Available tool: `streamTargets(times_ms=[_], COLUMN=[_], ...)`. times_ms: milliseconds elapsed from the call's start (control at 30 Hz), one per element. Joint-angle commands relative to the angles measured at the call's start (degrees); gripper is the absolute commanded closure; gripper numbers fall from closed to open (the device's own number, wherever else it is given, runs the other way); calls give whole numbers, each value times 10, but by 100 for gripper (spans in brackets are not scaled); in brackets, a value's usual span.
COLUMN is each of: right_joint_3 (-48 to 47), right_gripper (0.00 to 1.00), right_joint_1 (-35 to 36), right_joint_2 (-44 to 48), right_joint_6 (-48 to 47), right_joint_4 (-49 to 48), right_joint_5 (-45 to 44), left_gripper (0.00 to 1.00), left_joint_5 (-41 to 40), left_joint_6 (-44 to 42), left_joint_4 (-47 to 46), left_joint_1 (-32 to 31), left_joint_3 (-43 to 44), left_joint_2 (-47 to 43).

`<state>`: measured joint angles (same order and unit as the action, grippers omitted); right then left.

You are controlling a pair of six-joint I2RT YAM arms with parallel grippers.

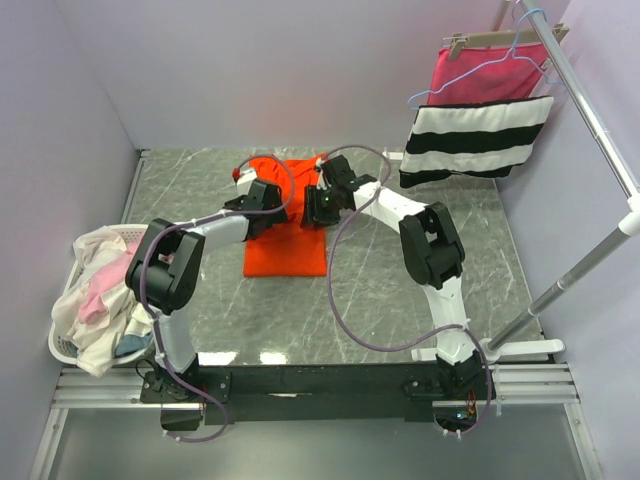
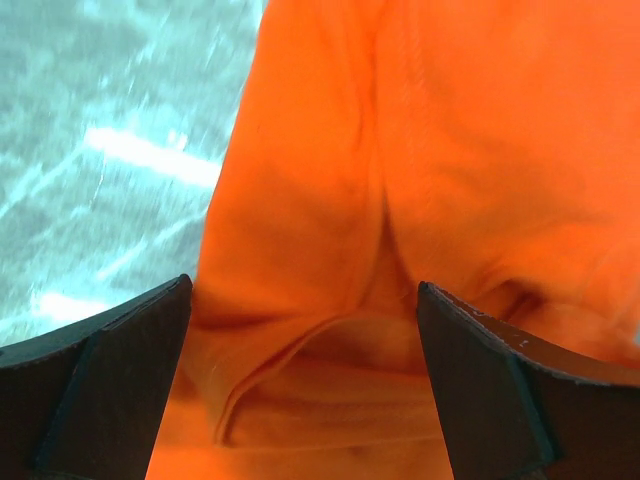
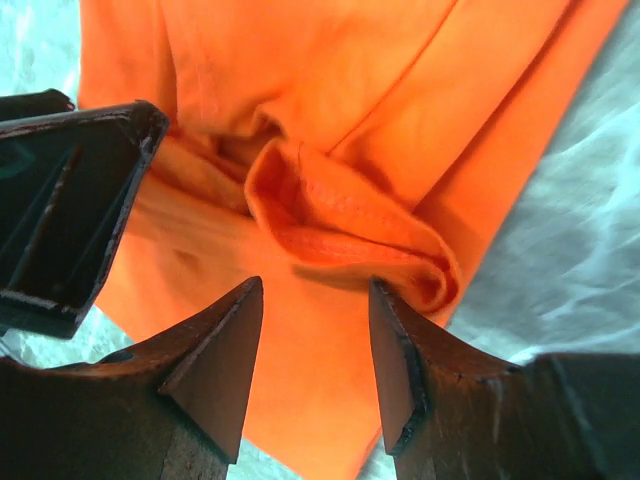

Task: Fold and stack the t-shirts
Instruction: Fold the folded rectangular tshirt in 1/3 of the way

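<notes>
Plainly, the orange-red t-shirt [image 1: 287, 240] lies flat on the grey marbled table [image 1: 400, 300], about midway across it. It is drawn in to a narrow upright oblong, and both arms reach over its middle.

The left gripper [image 2: 305, 385] is spread as wide as it goes. Its two dark fingers [image 2: 100, 390] hang just above the cloth, and nothing is caught between them. Under the gap lies a soft fold of the shirt with a stitched hem curving across it. The shirt's left edge and the bare table show beyond the left finger.

The right gripper [image 3: 310, 350] stands about half spread, its fingertips [image 3: 225, 360] apart with cloth showing through the gap. Just ahead of the tips sits a puckered ridge of orange fabric with a seam along it, near the shirt's right edge. The ridge is close to the tips but not pinched between them. A black boxy part [image 3: 70, 200] juts in at the left of the right wrist view, over the shirt.

The cream-white and pale pink shirts [image 1: 95, 285] are heaped in a white basket [image 1: 62, 350] at the table's left edge, well apart from both grippers. A pink cloth with black and white stripes [image 1: 475, 135] hangs from a hanger on the rail [image 1: 590, 110] at the right.
</notes>
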<state>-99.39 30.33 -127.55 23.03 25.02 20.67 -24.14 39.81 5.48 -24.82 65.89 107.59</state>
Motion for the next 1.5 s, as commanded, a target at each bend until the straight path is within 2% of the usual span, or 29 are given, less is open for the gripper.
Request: streamTargets(times_ms=[0,233,333,567,733,933,1267,1467], right_joint_3=[-68,-170,-203,-53,-2,28,61,82], right_gripper=[46,46,46,46,45,45,45,45], right_joint_1=[-10,-23,-25,-26,-32,-33,-35,-34], right_joint_2=[-25,-94,-92,26,80,108,131,136], right_joint_6=[-14,-7,-12,-24,-30,-34,-36,-29], right_joint_4=[11,23,38,-16,-11,0,-1,-13], right_joint_5=[-3,11,11,-14,-27,-31,-38,-26], left_gripper=[1,1,1,1,0,0,0,1], left_joint_5=[-25,-21,-24,32,76,119,113,69], left_joint_6=[-11,-6,-18,-6,-9,10,13,18], left_joint_4=[-26,-18,-8,-26,-38,-95,-87,-57], left_joint_1=[5,31,30,25,12,4,-20,-31], left_joint_3=[51,100,92,-20,-84,-106,-79,-73], left_joint_2=[9,32,9,-111,-168,-143,-84,-112])
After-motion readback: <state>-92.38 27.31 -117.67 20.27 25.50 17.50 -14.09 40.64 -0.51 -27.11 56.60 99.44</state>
